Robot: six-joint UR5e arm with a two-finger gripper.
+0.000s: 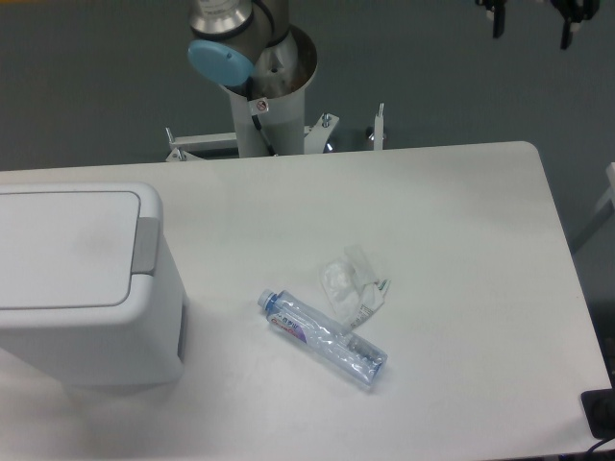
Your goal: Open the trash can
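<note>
We saw the claw [534, 34] only as two dark fingertips poking down at the top right edge of the frame, spread apart with nothing between them, well away from everything on the table. The trash can [82, 288], a large white bin with its flat lid down and a grey latch tab [146, 245] on its right side, sat at the left edge of the white table [461, 250]. Near the centre, we found a clear plastic bottle [322, 338] lying on its side, with a crumpled clear wrapper [354, 285] touching it just above.
</note>
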